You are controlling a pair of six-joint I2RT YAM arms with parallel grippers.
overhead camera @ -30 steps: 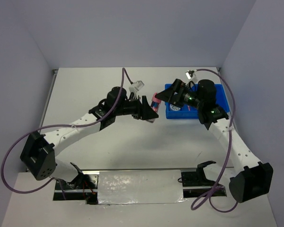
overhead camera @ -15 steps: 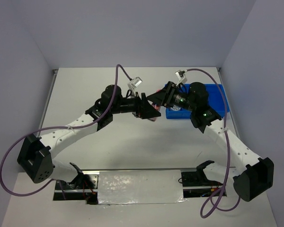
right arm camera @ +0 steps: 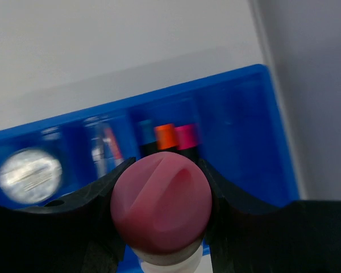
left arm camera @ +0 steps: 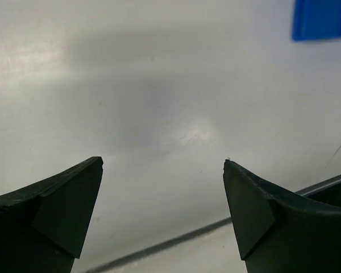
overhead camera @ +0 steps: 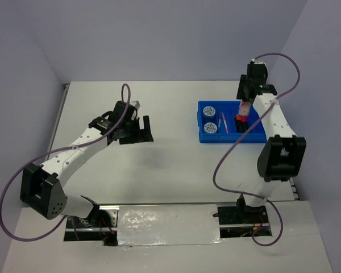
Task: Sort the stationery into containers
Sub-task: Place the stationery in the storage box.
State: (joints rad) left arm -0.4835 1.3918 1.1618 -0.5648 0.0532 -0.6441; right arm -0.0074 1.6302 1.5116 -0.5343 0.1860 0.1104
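Right hand (right arm camera: 162, 193) clamps the pink-capped tube (right arm camera: 159, 213), body mostly hidden, over the right half of the blue tray (right arm camera: 238, 108). Left hand (left arm camera: 162, 164) gapes empty over the counter (left arm camera: 159, 85), left of the tray; earlier both met beside it

The tray (overhead camera: 227, 140) holds two round tubs (overhead camera: 211, 111), a pen (overhead camera: 223, 122) and highlighters (overhead camera: 239, 122). The right pincer (overhead camera: 244, 103) grips a tube (overhead camera: 244, 109) above it. The left pincer (overhead camera: 144, 129) hangs well apart over the counter (overhead camera: 170, 165).

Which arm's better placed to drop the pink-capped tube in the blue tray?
Right. The right hand grips the pink-capped tube over the bright blue plastic tray; the left hand is open and empty.
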